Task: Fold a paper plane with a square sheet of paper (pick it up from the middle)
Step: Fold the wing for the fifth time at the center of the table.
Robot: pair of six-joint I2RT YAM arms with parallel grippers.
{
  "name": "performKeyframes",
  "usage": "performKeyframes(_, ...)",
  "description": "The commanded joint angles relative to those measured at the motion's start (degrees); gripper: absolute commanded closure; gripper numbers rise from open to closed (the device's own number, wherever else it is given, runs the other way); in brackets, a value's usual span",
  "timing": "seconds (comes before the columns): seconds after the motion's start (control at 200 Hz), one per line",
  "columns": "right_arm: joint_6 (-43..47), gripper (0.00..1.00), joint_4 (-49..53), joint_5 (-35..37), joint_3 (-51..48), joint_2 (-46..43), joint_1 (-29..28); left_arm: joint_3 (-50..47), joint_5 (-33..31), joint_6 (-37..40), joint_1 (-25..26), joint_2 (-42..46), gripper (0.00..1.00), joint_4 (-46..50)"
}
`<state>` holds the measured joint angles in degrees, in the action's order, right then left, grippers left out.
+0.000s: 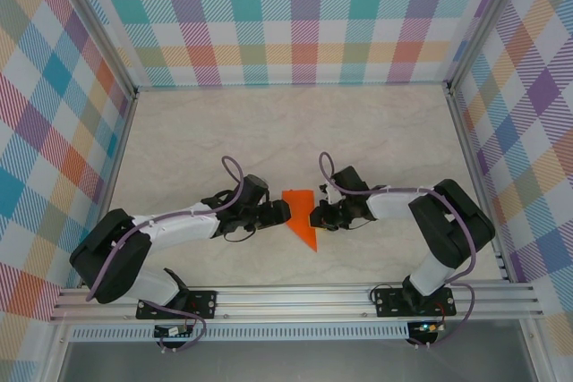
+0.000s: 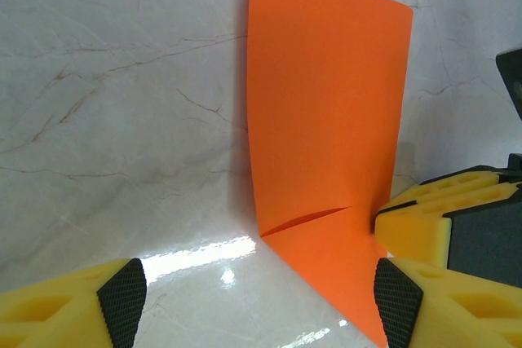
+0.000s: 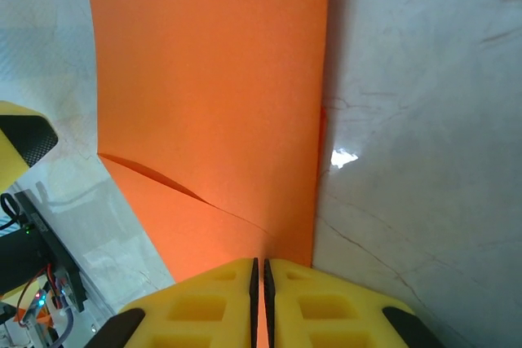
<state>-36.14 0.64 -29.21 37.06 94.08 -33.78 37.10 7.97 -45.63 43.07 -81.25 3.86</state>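
Part-folded orange sheet of paper [image 1: 300,215], mid-table, between my two claws.
Nearest, its point aims toward my bases and its long axis runs front to back between the claws. My right claw [image 3: 261,265] is pressed together on one edge. My left claw [image 2: 259,303] is spread, empty, just beside it.

Two arms up: left arm [image 1: 179,225] and right arm [image 1: 394,203], white shells, black joints, a purple cable [image 1: 235,167] on each. Left claw [image 2: 261,307], chunky yellow fingers, black cross-hatched pads [image 2: 121,306]. Right claw [image 3: 261,270], yellow too, moulded pockets.
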Motion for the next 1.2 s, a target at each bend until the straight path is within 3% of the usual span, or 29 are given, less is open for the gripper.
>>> performKeyframes(0.0, -0.7, 0.86, -3.2, -1.2, -3.1, 1.0, 0.9, 1.7, 0.8, -1.0, 0.1, -0.6, 0.24, -1.4)
performKeyframes(0.14, -1.3, 0.86, -5.3, -1.9, -4.6, 1.2, 1.6, 2.4, 1.0, -2.5, 0.7, -2.3, 0.26, -2.0)
performKeyframes(0.315, -1.2, 0.86, -5.3, -1.9, -4.9, 1.3, 1.7, 3.6, 1.6, -4.7, 1.6, -5.9, 0.39, -4.3)
performKeyframes(0.64, -1.2, 0.86, -5.7, -0.9, -5.5, 1.8, 1.7, 4.3, 2.1, -6.8, 2.5, -9.9, 0.43, -7.9)
performKeyframes(1.195, -1.0, 0.85, -6.5, -0.9, -5.7, 2.8, 1.8, 3.4, 3.3, -8.9, 3.4, -10.3, 0.63, -14.8)
